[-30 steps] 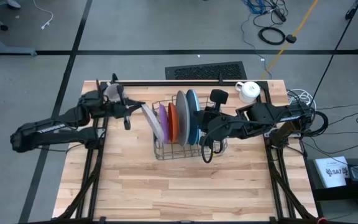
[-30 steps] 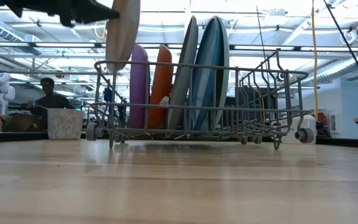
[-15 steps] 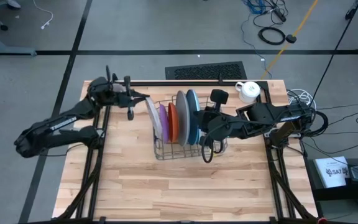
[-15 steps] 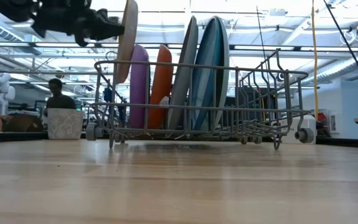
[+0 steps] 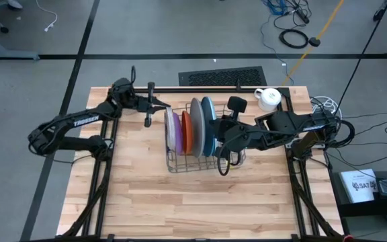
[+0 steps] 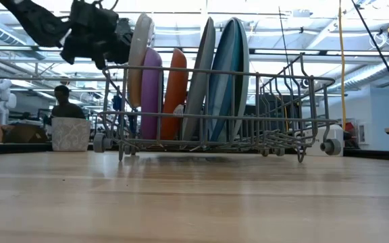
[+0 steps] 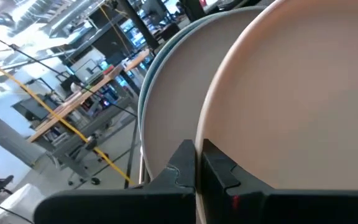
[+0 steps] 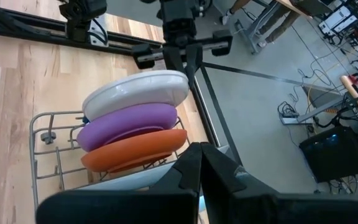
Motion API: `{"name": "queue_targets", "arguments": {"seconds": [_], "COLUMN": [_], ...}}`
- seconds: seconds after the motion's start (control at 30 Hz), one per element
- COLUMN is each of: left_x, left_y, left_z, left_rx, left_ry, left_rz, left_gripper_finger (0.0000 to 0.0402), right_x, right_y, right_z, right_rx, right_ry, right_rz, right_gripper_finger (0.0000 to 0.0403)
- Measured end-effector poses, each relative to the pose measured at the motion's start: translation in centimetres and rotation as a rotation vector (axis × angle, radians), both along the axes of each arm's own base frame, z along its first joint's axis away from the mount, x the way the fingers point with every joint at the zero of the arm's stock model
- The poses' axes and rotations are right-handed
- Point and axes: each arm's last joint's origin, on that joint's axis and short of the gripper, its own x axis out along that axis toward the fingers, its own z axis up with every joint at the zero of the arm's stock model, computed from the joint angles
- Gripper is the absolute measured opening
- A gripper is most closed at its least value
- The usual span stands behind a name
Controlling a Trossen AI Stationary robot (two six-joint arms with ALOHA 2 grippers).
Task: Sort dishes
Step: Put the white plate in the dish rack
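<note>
The left arm point(image 5: 72, 124) carries white lettering that reads "TROSSEN" along its dark link, and it reaches across the table's left rear part toward the wire dish rack point(image 5: 180, 163). Its left gripper point(image 5: 158, 107) is clamped on the rim of the whitish-grey plate point(image 5: 166, 124), which stands on edge at the rack's left end, partly down between the wires and just beside the purple plate point(image 5: 175, 131). To the right follow the orange plate point(image 5: 186, 130), a grey plate point(image 5: 197, 124) and the blue plate point(image 5: 208, 121), all upright in the rack near the table's middle. In the low view the whitish-grey plate point(image 6: 138, 57) rises above the rack's top rail point(image 6: 248, 74), and its lower edge shows between the wires. The right gripper point(image 5: 222, 161) hangs at the rack's right side with its fingers pressed together on nothing. A white mug point(image 5: 269, 99) stands at the table's point(image 5: 180, 208) rear right. At the far right, off the table, a white box point(image 5: 359, 186) bears print too small to read.
</note>
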Motion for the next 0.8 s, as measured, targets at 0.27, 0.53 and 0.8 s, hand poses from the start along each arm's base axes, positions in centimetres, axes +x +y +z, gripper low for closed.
{"name": "queue_targets", "arguments": {"seconds": [0.27,0.53,0.8], "left_x": [1.1,1.7,1.8], "left_y": [1.1,1.7,1.9], "left_z": [-1.4,-3.2,-3.9], "left_rx": [-0.039,-0.095,-0.194], "left_ry": [-0.001,0.053,0.097], "left_rz": [-0.024,-0.023,-0.003], "left_gripper_finger": [0.0,0.0,0.0008], "right_x": [0.0,0.0,0.0], "right_y": [-0.1,-0.1,-0.2], "right_z": [0.0,0.0,0.0], "right_rx": [0.01,0.011,0.011], "right_ry": [-0.007,-0.008,-0.008], "right_rz": [-0.011,-0.012,-0.014], "right_gripper_finger": [0.0,0.0,0.0]}}
